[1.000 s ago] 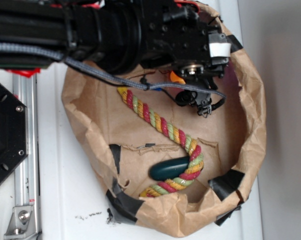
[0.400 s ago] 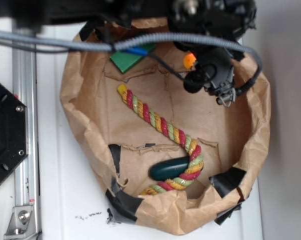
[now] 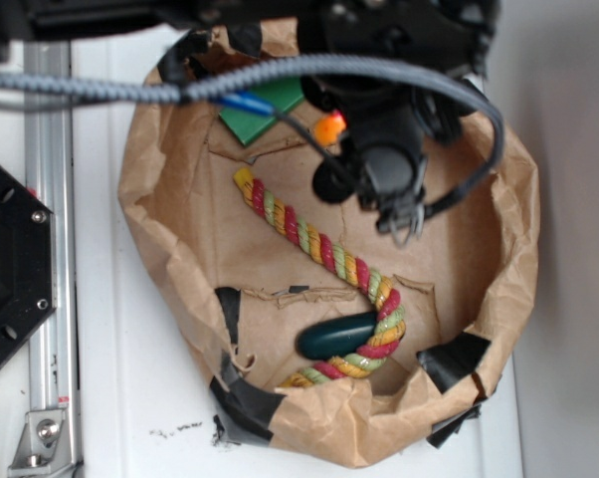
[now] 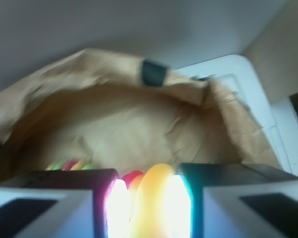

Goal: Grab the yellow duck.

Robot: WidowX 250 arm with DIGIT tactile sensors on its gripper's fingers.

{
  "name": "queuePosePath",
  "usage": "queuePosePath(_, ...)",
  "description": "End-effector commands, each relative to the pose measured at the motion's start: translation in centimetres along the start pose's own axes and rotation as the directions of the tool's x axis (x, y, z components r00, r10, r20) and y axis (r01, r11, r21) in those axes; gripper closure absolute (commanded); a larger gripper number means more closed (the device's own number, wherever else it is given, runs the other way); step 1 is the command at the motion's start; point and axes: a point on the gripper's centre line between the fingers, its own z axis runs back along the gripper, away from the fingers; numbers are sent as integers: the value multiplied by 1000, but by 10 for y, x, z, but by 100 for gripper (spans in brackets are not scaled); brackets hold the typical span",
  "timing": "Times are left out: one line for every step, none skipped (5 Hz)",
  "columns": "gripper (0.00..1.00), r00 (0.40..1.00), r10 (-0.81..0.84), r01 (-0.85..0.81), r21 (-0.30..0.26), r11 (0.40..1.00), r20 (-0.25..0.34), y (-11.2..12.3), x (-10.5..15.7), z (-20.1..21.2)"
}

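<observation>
The yellow duck (image 4: pixel 156 198) sits between my two fingers in the wrist view, glowing yellow, with its red-orange beak showing at its left side. My gripper (image 4: pixel 146 181) is shut on it. From outside, the duck (image 3: pixel 329 127) shows only as a small orange-yellow spot. It sits at the left side of the black gripper (image 3: pixel 344 149), which hangs over the upper middle of the brown paper bag (image 3: pixel 508 249). The arm and a grey cable hide most of the duck there.
Inside the bag lie a multicoloured twisted rope (image 3: pixel 319 249), a dark green oval object (image 3: pixel 337 335) by the rope's curl, and a green block (image 3: pixel 265 110) at the top. A black mount (image 3: pixel 6 269) and a metal rail (image 3: pixel 46 299) stand left of the bag.
The arm has swung clear of the bag's upper left, uncovering the green block. The gripper and duck have shifted left and slightly toward the bag's middle.
</observation>
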Motion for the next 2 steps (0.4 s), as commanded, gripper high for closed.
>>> queuePosePath(100, 980, -199, 199, 25, 980, 11, -26, -11, 15)
queuePosePath(100, 984, -180, 180, 30, 983, -1, -22, -5, 7)
